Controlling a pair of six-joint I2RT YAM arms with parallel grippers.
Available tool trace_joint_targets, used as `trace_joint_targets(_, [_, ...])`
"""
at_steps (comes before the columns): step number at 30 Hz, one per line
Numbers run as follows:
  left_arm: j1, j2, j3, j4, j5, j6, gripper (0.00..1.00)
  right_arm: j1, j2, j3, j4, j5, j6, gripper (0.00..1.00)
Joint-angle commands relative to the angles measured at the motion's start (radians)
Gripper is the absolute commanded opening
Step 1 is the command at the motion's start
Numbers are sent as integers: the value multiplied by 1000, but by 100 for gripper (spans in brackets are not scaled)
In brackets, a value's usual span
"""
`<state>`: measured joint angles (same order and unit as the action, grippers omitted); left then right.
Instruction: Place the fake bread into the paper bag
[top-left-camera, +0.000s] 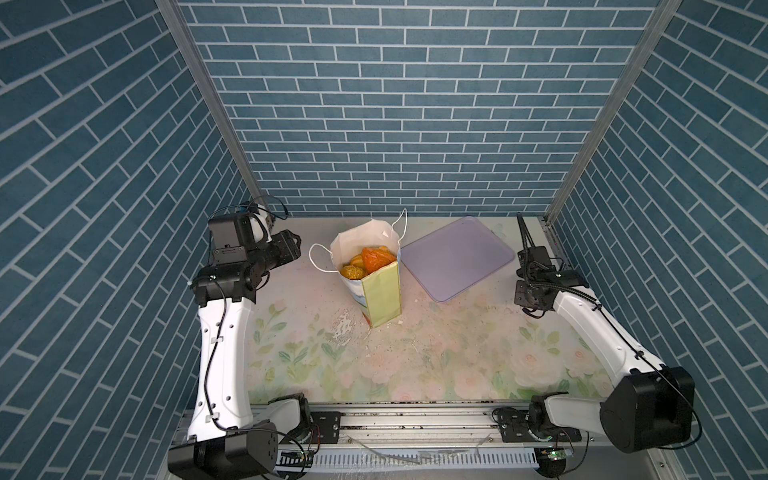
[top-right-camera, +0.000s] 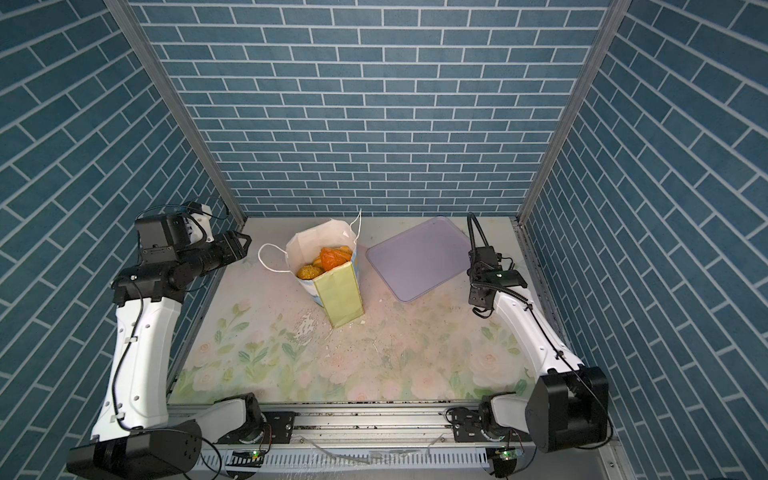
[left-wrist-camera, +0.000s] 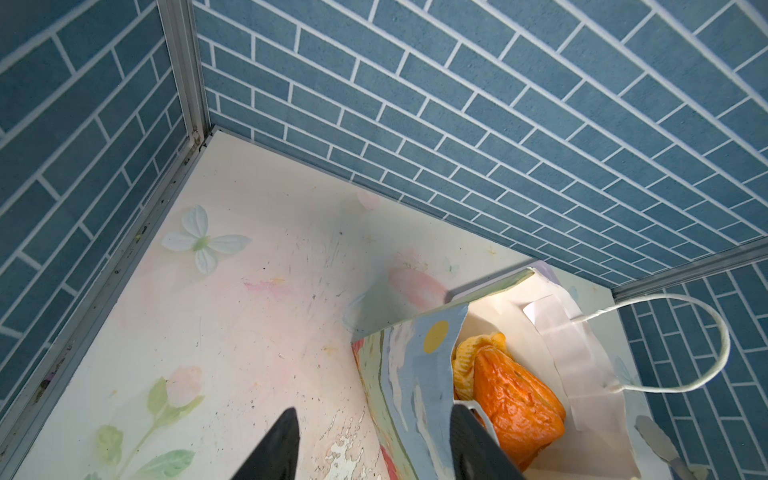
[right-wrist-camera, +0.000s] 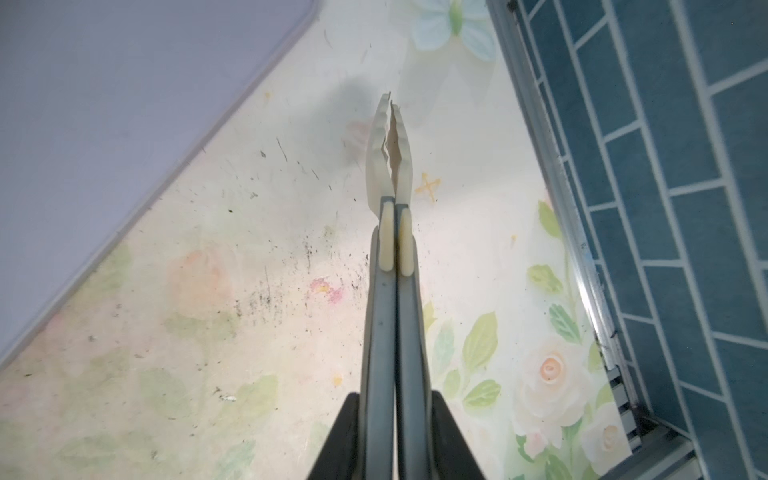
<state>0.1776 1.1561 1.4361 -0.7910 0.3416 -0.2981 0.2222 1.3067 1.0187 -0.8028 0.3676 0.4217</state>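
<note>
Glossy orange and golden fake bread (top-left-camera: 368, 261) sits inside the upright, white-lined, green-sided paper bag (top-left-camera: 381, 297), far-centre on the scuffed floral table (top-left-camera: 415, 365). A flat lilac tray (top-left-camera: 457, 257) lies to the bag's right, within blue brick-patterned walls (top-left-camera: 374, 104). The left gripper (left-wrist-camera: 372, 411) is spread and empty left of the bag; the right gripper (right-wrist-camera: 391, 104) is closed on grey, pale-tipped tongs.

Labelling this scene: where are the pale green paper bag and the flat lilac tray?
Pale green paper bag (top-left-camera: 380, 297): in a top view, green side panel.
Flat lilac rectangular tray (top-left-camera: 457, 255): in a top view, bare middle.

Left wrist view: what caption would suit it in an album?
Open left gripper beside the paper bag, glossy orange fake bread piled inside.
</note>
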Motion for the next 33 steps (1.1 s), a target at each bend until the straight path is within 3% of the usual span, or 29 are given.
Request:
trace_joint_targets(1, [7, 5, -18, -4, 7, 10, 60, -1, 37, -29, 167, -16, 58, 28])
trace_joint_targets(11, [7, 17, -53, 7, -6, 2, 60, -1, 223, -78, 264, -122, 126, 39])
trace_joint_targets(21, [7, 24, -86, 27, -11, -18, 60, -1, 286, -92, 294, -150, 110, 48])
trace_joint_targets(24, [7, 33, -94, 30, -4, -21, 60, -2, 287, -71, 265, -127, 88, 58])
trace_joint_targets(29, [8, 44, -113, 33, -10, -33, 60, -2, 241, -59, 225, -79, 70, 96])
trace_joint_targets(33, [8, 39, -139, 46, -52, -22, 60, -2, 180, -21, 167, -39, 49, 99])
